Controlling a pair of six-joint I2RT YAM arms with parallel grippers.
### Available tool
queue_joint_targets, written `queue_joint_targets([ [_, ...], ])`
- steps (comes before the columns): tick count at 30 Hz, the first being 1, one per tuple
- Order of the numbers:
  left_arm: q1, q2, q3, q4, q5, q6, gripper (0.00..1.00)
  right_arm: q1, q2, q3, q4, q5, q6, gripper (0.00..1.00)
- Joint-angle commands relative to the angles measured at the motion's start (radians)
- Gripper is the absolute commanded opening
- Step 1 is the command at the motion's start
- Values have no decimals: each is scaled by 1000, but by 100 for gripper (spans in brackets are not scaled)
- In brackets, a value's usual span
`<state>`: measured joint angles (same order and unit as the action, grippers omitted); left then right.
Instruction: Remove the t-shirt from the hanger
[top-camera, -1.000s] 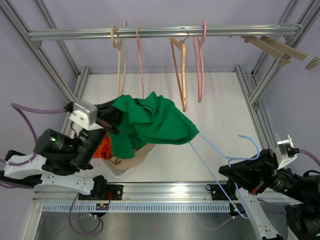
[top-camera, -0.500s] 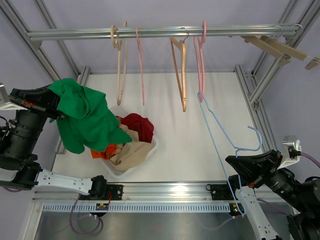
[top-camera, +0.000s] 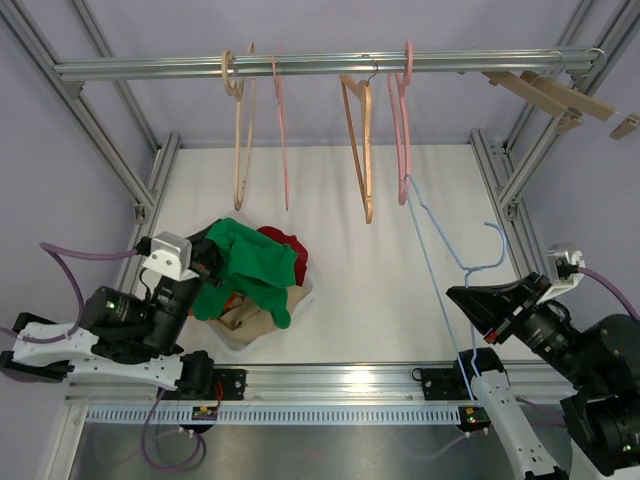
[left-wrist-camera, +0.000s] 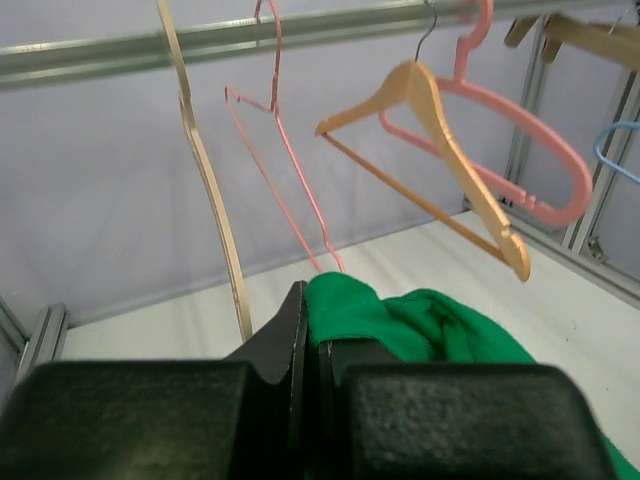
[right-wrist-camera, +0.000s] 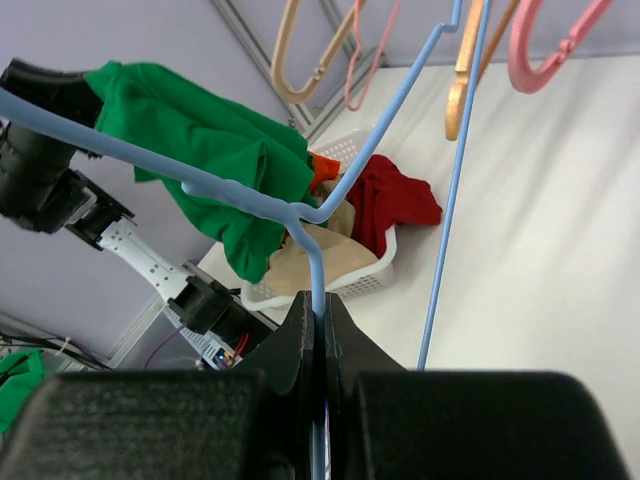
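T-shirt (top-camera: 255, 265) is off the hanger (right-wrist-camera: 316, 265), pinched in left claw (top-camera: 210, 263) above basket (right-wrist-camera: 350, 282), lower left. Right claw (top-camera: 462, 297) grips bare hanger, lower right. Probably only the drop is left.

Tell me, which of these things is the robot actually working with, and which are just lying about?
In the job: green t-shirt, held in the left hand; blue hanger, held in the right hand.
Lying about: basket of clothes; wooden hangers; pink hangers; rail.
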<state>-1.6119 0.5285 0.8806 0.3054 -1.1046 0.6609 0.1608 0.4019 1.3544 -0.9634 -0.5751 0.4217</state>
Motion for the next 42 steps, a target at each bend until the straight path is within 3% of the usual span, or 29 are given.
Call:
queue_joint_targets([
  [1, 6, -91, -61, 127, -142, -93, 0, 6, 37, -24, 51, 43, -27, 0],
  [4, 9, -174, -153, 25, -282, -252, 0, 5, 35, -41, 77, 46, -21, 0],
  [6, 17, -215, -222, -128, -369, -442, 0, 5, 38, -54, 92, 44, -20, 0],
  [7, 21, -231, -238, -287, -389, -533, 0, 5, 41, -58, 98, 41, -18, 0],
  [8, 35, -248, -253, -386, -412, -742, 0, 5, 46, -63, 109, 38, -17, 0],
  [10, 59, -243, -253, -678, -440, -979, 0, 6, 52, -73, 130, 35, -12, 0],
  [11, 72, -216, -253, -719, -446, -1103, 0, 5, 55, -74, 137, 40, -12, 0],
  [13, 131, -168, -270, -739, -457, -1110, 0, 5, 77, -72, 143, 56, -17, 0],
  [16, 254, -41, -275, -886, -426, -1278, 0, 5, 104, -75, 187, 64, -6, 0],
  [19, 402, 57, -330, -876, -322, -1415, 0, 5, 136, -90, 233, 102, 6, 0],
  [22, 569, 77, -421, -662, -143, -1319, 0, 5, 158, -106, 255, 147, 3, 0],
  [25, 728, 12, -491, -598, 9, -1299, 0, 6, 172, -110, 265, 165, -6, 0],
  [28, 796, -56, -537, -592, 45, -1330, 0, 6, 183, -107, 265, 207, -21, 0],
  [32, 851, -24, -528, -591, 107, -1356, 0, 5, 218, -124, 313, 291, -17, 0],
  [33, 853, -16, -513, -594, 135, -1356, 3, 5, 232, -130, 322, 310, -17, 0],
  [36, 853, -38, -473, -618, 181, -1365, 52, 6, 288, -123, 334, 429, -41, 0],
  [37, 853, -53, -471, -652, 187, -1385, 74, 6, 302, -115, 333, 470, -52, 0],
  [39, 853, -114, -468, -702, 203, -1423, 87, 6, 336, -89, 330, 542, -70, 0],
  [42, 853, -201, -439, -764, 221, -1446, 96, 6, 351, -57, 351, 444, -61, 0],
])
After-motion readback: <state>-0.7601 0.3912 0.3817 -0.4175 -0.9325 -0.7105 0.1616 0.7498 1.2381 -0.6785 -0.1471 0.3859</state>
